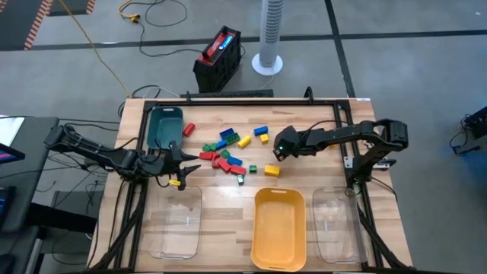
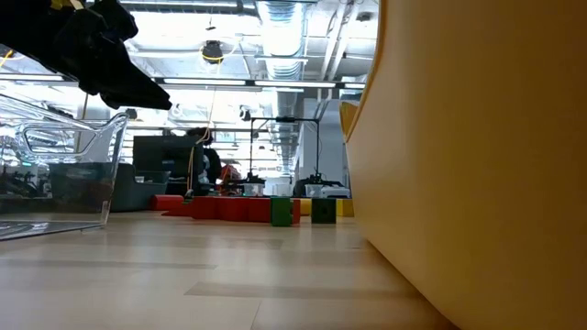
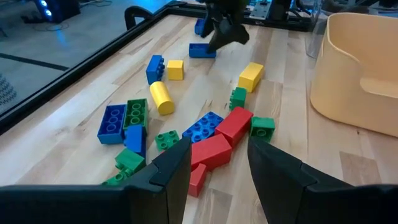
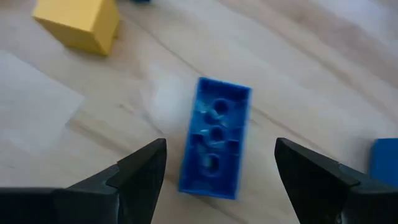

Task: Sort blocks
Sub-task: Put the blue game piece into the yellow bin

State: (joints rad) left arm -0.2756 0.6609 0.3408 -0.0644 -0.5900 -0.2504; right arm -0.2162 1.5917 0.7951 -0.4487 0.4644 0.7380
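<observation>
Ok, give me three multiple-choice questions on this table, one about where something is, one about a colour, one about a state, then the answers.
1. Where does the dark teal plastic tray sit?
A. by the table's far left corner
B. beside the yellow tray
C. under the right arm

2. What colour is the small plastic brick lying between the right end effector's fingers?
A. red
B. blue
C. green

3. How do the right end effector's jaws stand?
A. shut on a brick
B. open, on either side of the brick
C. shut and empty

Answers: 1 A, the high view shows it at the far left corner, beside the left end effector. 2 B, the right wrist view shows a blue brick. 3 B, both fingers stand apart from the brick's sides.
</observation>
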